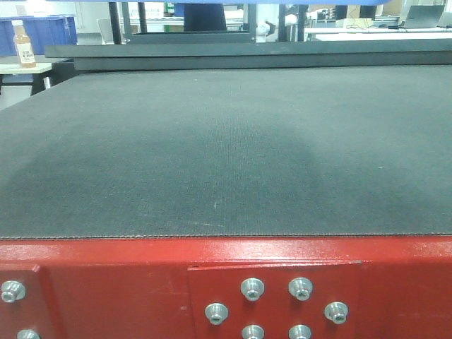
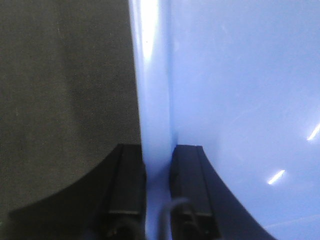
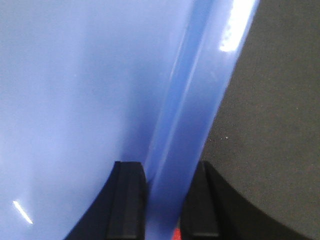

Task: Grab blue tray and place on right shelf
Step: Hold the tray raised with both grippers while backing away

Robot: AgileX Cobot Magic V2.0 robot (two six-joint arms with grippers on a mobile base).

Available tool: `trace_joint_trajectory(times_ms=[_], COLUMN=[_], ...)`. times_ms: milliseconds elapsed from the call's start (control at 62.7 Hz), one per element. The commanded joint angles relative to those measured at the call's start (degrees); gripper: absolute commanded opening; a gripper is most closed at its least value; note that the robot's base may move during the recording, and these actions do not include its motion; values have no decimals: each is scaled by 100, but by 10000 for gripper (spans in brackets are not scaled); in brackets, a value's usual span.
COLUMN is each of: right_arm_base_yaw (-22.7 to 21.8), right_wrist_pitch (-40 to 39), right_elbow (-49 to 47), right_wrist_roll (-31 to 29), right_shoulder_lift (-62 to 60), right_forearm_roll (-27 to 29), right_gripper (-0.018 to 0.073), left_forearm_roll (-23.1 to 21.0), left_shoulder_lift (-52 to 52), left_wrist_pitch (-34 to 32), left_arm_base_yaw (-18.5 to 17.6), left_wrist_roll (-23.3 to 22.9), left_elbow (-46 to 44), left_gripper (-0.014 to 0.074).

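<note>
Above the black mat (image 1: 226, 155), blue tray (image 2: 240, 100): held between both arms. A thin blue band at the top edge of the front view is probably its rim, so I judge it lifted, though the gap under it does not show.
Left gripper (image 2: 159, 155): pinching the tray's left rim, one finger (image 2: 125, 190) outside over the mat and one inside on the glossy floor.
Right gripper (image 3: 165, 170): pinching the opposite rim the same way, with the wall squeezed between the two black pads.
Right shelf: not visible in any view, so the carry direction and clearance are unknown.
Risk, slip: glossy plastic and a sloped, flared rim give a shallow hold; a pad could slide off if either arm jerks.
Risk, twist: if the arms move unevenly, the tray would rack or flex and could pop out of one pinch.
Risk, base turn: swinging toward the shelf could clip the red frame (image 1: 106, 282) or a shelf upright.
Risk, release: letting go before the tray sits flat on the shelf would tip it off.
</note>
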Motion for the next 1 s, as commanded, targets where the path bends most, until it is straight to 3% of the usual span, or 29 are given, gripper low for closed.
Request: trace_joint_trajectory(times_ms=[0,988], right_arm_base_yaw=[-24,-24], right_wrist_pitch=[-293,-300], right_elbow=[-142,-142], right_wrist_roll=[-226,-226], right_shoulder_lift=[-129,-124], right_forearm_roll=[-284,-284], right_gripper=[68,68], left_forearm_roll=[-39,-131], left_shoulder_lift=[-192,-192], left_wrist_pitch=[-188,-188], left_arm_base_yaw=[-82,-82], left_wrist_roll=[144,144], left_elbow=[-148,-148], left_gripper=[-48,-48])
